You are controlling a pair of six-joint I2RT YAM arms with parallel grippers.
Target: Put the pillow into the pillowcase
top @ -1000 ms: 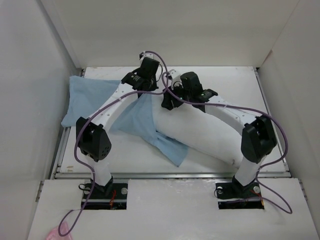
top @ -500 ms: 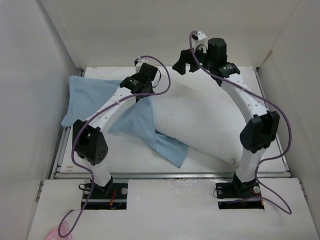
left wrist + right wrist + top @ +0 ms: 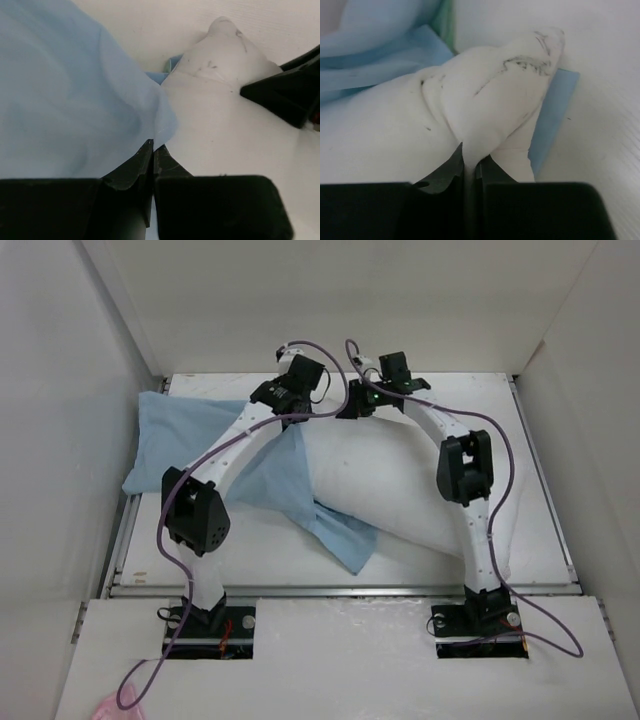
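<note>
Both arms reach forward from the near edge and bend inward, so their wrists meet at the far middle of the table (image 3: pixel 480 405). The left gripper (image 3: pixel 152 149) points down with its fingers pressed together on the edge of the pillowcase (image 3: pixel 190 435); a strip of blue cloth runs into the slit between them. The right gripper (image 3: pixel 469 156) is just beside it, fingers closed on a pinched fold of the pillow (image 3: pixel 390 480) close to its far corner.

The pillow lies slantwise from the far middle to the near right of the table. The pillowcase is spread over the far left, reaching the table's left edge, with one flap trailing towards the near middle along the pillow's left side. The right wrist view shows blue cloth under the pillow's far corner and a thin green strip beyond it.

Purple cables (image 3: pixel 330 405) loop over both wrists. The right arm crosses the pillow and covers its near right end. From overhead the right gripper's dark fingers show at the pillow's far edge. I cannot tell how much of the pillow, if any, sits inside the pillowcase. A pink object (image 3: pixel 108 707) is cut off at the near left corner.
</note>
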